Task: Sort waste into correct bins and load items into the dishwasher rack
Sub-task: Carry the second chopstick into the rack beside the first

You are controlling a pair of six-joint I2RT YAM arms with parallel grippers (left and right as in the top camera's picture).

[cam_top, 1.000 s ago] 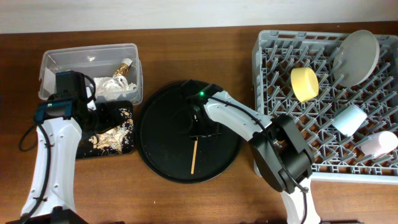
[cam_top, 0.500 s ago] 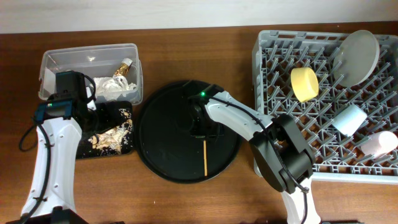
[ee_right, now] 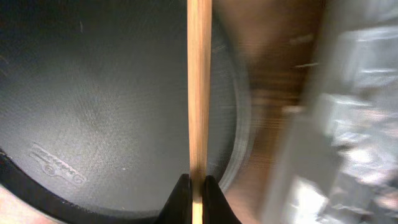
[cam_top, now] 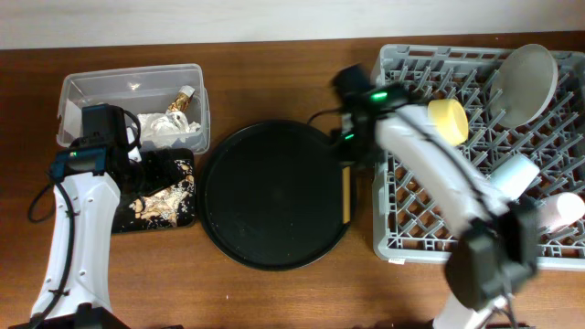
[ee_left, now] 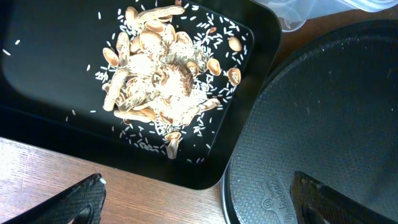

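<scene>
My right gripper (cam_top: 347,163) is shut on a thin wooden chopstick (cam_top: 346,196), which hangs lengthwise over the right edge of the round black tray (cam_top: 270,196), near the dishwasher rack (cam_top: 384,228). In the right wrist view the chopstick (ee_right: 199,93) runs straight up from my pinched gripper (ee_right: 198,186). The rack holds a grey-green plate (cam_top: 528,82), a yellow bowl (cam_top: 448,122), a blue cup (cam_top: 514,174) and a pink cup (cam_top: 559,210). My left gripper (ee_left: 208,211) stands open above the black bin's (ee_left: 37,74) near edge, where food scraps (ee_left: 158,74) are piled.
The clear tub (cam_top: 82,91) at the back left holds white napkins (cam_top: 160,128) and a gold wrapper (cam_top: 186,96). The black bin (cam_top: 183,219) lies just in front of it. The round tray (ee_left: 323,124) almost touches that bin's right side.
The right gripper has shut on the chopstick, lifted it off the round tray and carried it right toward the rack. The left arm has not moved.
</scene>
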